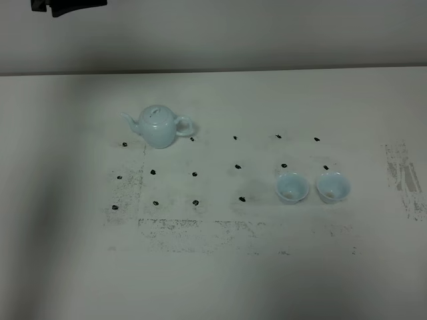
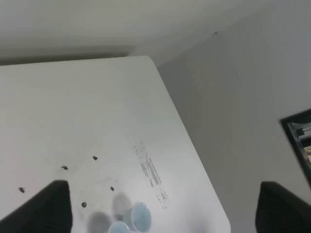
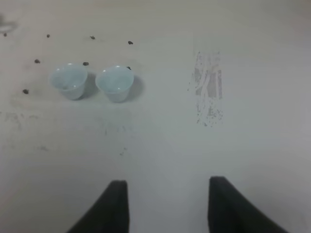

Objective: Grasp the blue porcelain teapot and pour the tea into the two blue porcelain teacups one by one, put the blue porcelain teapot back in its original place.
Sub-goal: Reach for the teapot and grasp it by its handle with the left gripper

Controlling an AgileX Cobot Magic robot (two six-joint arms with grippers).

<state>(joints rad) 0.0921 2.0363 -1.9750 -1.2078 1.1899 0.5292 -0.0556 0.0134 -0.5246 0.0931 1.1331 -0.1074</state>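
The blue porcelain teapot (image 1: 159, 127) stands upright at the back left of the white table (image 1: 213, 280), lid on, spout to the left and handle to the right. The two blue porcelain teacups (image 1: 292, 187) (image 1: 333, 187) stand side by side at the front right, well apart from the pot. Only part of my left gripper shows in the high view. In the left wrist view my left gripper (image 2: 165, 213) is wide open and high over the table, with the cups (image 2: 140, 216) below it. My right gripper (image 3: 167, 204) has its fingers apart with nothing between them, short of the cups (image 3: 69, 80) (image 3: 115, 82).
Small black dots (image 1: 195, 174) mark a grid on the tabletop. A scuffed grey patch (image 1: 402, 177) lies near the right edge. The table's corner (image 2: 146, 58) meets a grey wall. Part of my left gripper pokes in at the top left of the high view.
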